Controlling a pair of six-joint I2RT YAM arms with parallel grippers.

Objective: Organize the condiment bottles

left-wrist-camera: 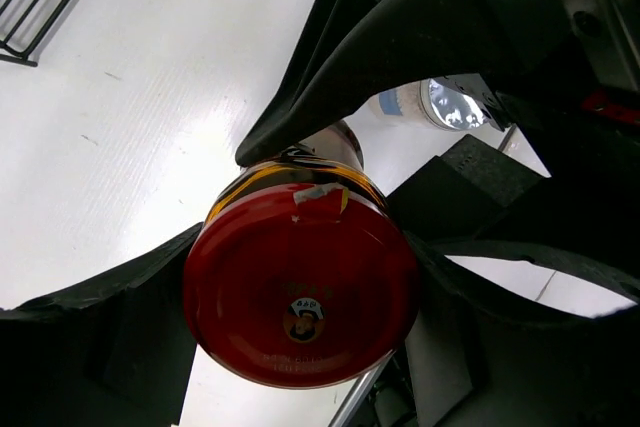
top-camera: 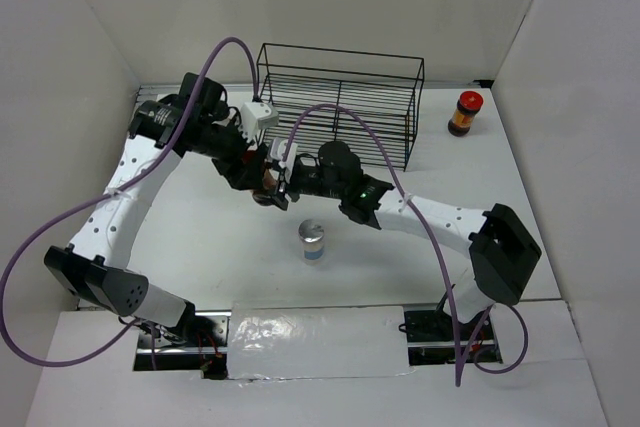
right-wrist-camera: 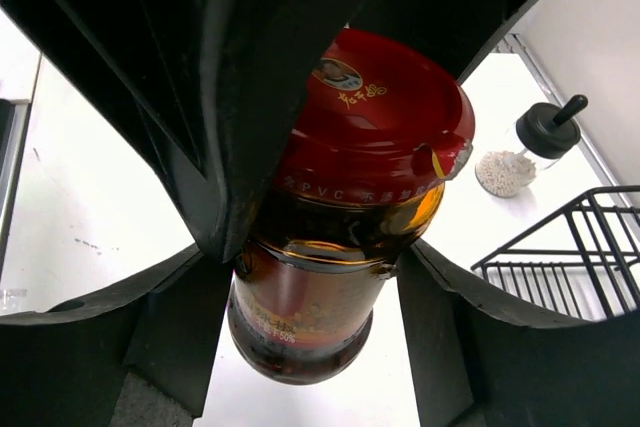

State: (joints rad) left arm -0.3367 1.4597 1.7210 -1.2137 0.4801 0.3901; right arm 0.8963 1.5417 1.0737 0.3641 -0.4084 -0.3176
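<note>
Gripping one red-lidded jar (top-camera: 268,187) from opposite sides, both hands meet mid-frame in the top view. The left hand (left-wrist-camera: 300,347) pinches its lid, and the right hand (right-wrist-camera: 315,327) is pressed onto its dark glass body. The white blue-labelled bottle (top-camera: 313,242) stands on the desk (top-camera: 200,237) just below them. A second red-lidded jar (top-camera: 465,113) stands at upper right, beside the wire rack (top-camera: 340,97). The black-capped bottle (right-wrist-camera: 530,147) shows at the right of the right wrist view.
</note>
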